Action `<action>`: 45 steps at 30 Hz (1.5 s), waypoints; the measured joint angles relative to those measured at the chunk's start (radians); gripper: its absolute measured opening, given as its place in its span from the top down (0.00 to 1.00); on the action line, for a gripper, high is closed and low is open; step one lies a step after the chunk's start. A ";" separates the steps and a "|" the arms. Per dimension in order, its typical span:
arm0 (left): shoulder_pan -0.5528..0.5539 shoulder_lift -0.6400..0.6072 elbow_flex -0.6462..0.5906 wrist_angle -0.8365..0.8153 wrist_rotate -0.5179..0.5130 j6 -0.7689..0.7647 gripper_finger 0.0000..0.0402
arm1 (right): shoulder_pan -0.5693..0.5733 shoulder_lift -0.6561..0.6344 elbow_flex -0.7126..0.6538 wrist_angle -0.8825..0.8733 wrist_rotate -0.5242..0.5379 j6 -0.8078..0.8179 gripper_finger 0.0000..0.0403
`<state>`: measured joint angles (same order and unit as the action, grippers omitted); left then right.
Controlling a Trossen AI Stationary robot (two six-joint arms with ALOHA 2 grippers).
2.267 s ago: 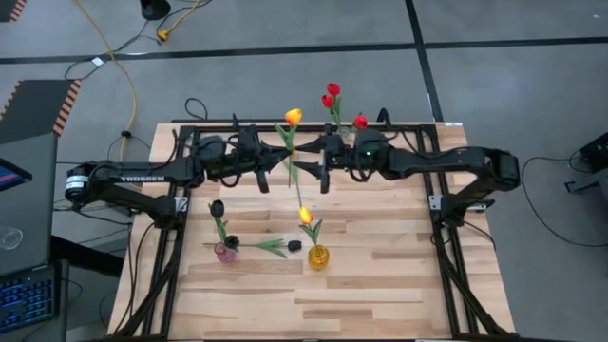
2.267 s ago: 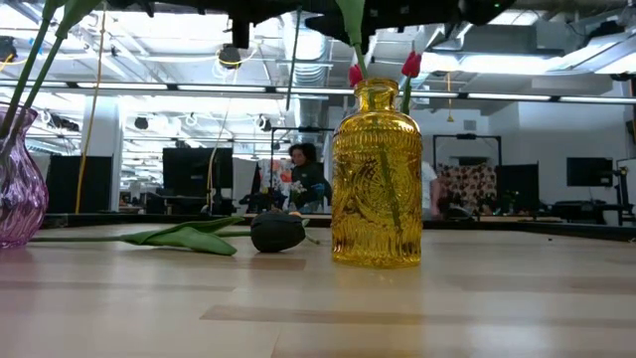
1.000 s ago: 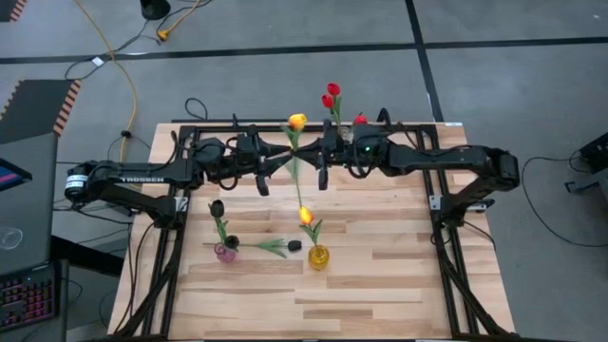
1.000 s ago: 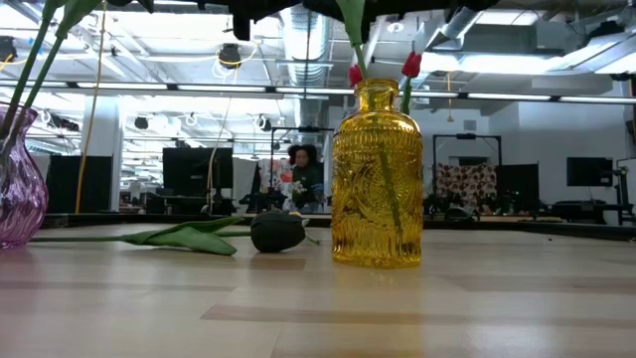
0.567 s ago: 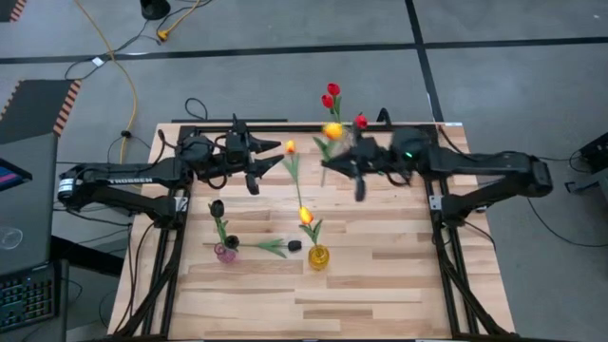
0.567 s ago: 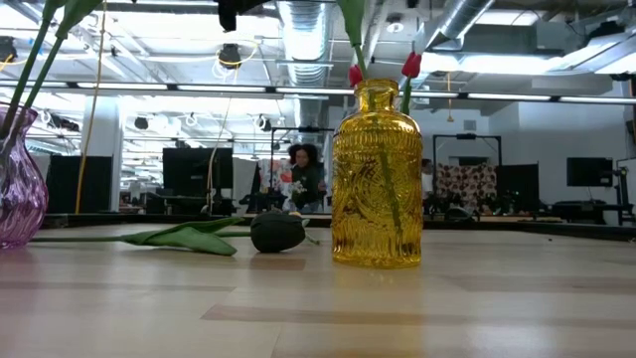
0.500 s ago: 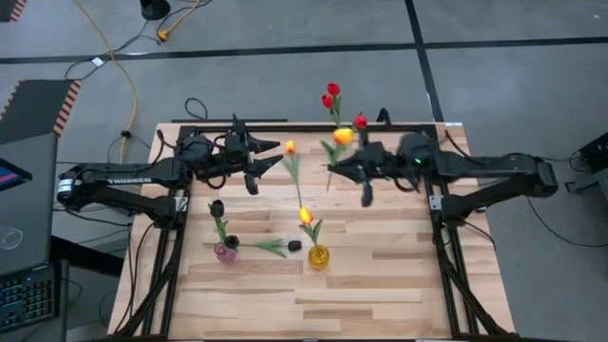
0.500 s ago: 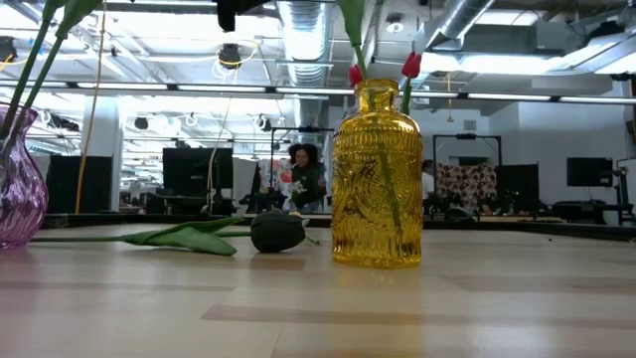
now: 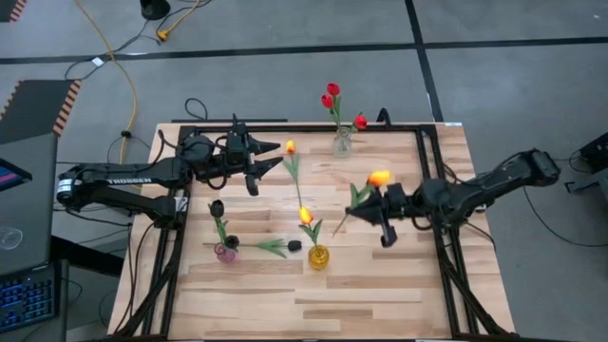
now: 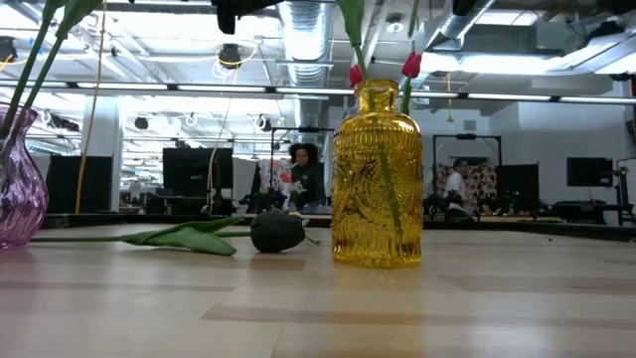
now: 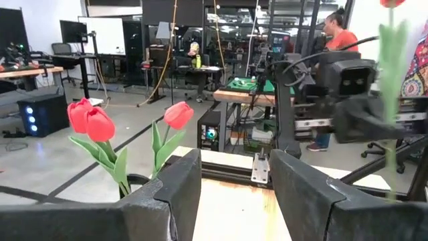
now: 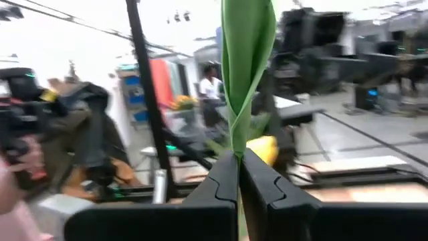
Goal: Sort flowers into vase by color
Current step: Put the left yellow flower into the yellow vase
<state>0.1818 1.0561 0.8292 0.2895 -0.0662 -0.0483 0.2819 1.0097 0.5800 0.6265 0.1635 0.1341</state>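
Observation:
My right gripper [image 9: 355, 211] hangs over the table's right middle, shut on a yellow-orange flower [image 9: 379, 178]. My left gripper [image 11: 234, 181] stands open at the far left [image 9: 264, 163] with nothing between its fingers. The yellow vase [image 9: 318, 256] at the near middle holds one yellow-orange flower [image 9: 305, 216] by its stem. A clear vase [image 9: 342, 144] at the far edge holds red flowers [image 9: 333, 91]. The pink vase [image 9: 226, 252] holds a black flower [image 9: 218, 206]. Another black flower [image 10: 278, 231] lies flat on the table between the pink and yellow vases. My right gripper pinches the flower's green stem and its wrapped leaf [image 12: 235, 148] between its two fingers, partway along the stem below the head. The fingers come level from the table's right and lie across the stem. The flower is lifted clear and tilted, head toward the far right, stem end [image 9: 336, 234] toward the near left.
A black frame [image 9: 423, 171] runs around the table's far and side edges. Bare wood lies along the near edge and right of the yellow vase. People and desks show in the room beyond the table.
My left gripper has let go of the yellow-orange flower and drawn back toward the table's left edge. My right gripper has carried that flower away from the far middle toward the right and near side. The flower has tipped from nearly upright to slanting.

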 joint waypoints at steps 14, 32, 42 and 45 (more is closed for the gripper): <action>0.000 0.000 0.000 -0.008 -0.001 -0.031 0.59 | 0.098 0.269 -0.022 0.301 0.000 -0.037 0.93; 0.000 0.005 0.000 -0.014 -0.001 -0.046 0.59 | 0.097 0.354 -0.022 0.385 -0.003 -0.109 0.93; 0.000 0.005 0.000 -0.017 -0.001 -0.046 0.59 | 0.097 0.326 -0.021 0.364 -0.004 -0.135 0.93; 0.000 0.005 0.000 -0.017 0.000 -0.046 0.59 | 0.097 0.332 -0.021 0.334 -0.004 -0.135 0.93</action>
<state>0.1822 1.0607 0.8291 0.2726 -0.0666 -0.0940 0.3790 1.3422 0.5591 0.9608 0.1596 -0.0010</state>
